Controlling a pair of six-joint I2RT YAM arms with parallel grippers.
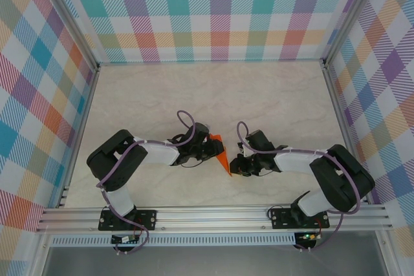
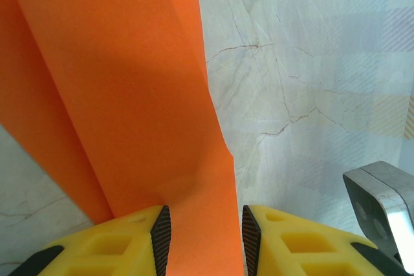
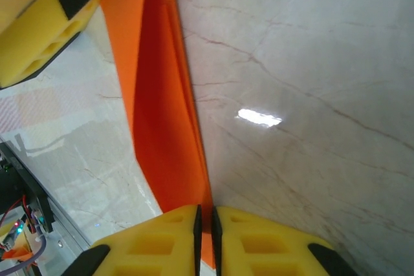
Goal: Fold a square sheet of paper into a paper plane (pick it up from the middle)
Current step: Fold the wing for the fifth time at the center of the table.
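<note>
Top view. On pale marbled tabletop (image 1: 194, 95), close to the front rail (image 1: 213, 216), both arms bent inward, left claw (image 1: 208, 149) and right claw (image 1: 237, 165) almost meeting. Between them, orange paper (image 1: 222, 154), folded to a narrow pointed shape, slanting from upper left to lower right. Plenty of bare tabletop behind and to both sides, plaid walls (image 1: 213, 11) well apart from the arms. Claw tips small and dark here, state hard to read.

Left wrist view. Left claw (image 2: 202, 237) part-way apart, orange paper (image 2: 129, 95) filling the gap from pad to pad, lying beneath the fingers. Slight dent in the paper just above the pads (image 2: 162, 234). Long flap running up and left, cut off at the top and left edges. Second layer behind it, only strips showing. Open tabletop (image 2: 310, 82) to the right. Grey metal part (image 2: 381, 205) at lower right, cut by the frame, hard to identify.

Right wrist view. Right claw (image 3: 206, 231) nearly together, clamped on the thin lower edge of the orange paper (image 3: 162, 127). Paper rising up-left as a narrow folded wedge, top cut off by the frame. Left claw's yellow finger (image 3: 45, 17) at top left, beside the paper, contact not clear, the rest out of frame. Open tabletop (image 3: 310, 95) to the right, with a glare spot. Dark rail and wires (image 3: 22, 224) at lower left, blurred.
</note>
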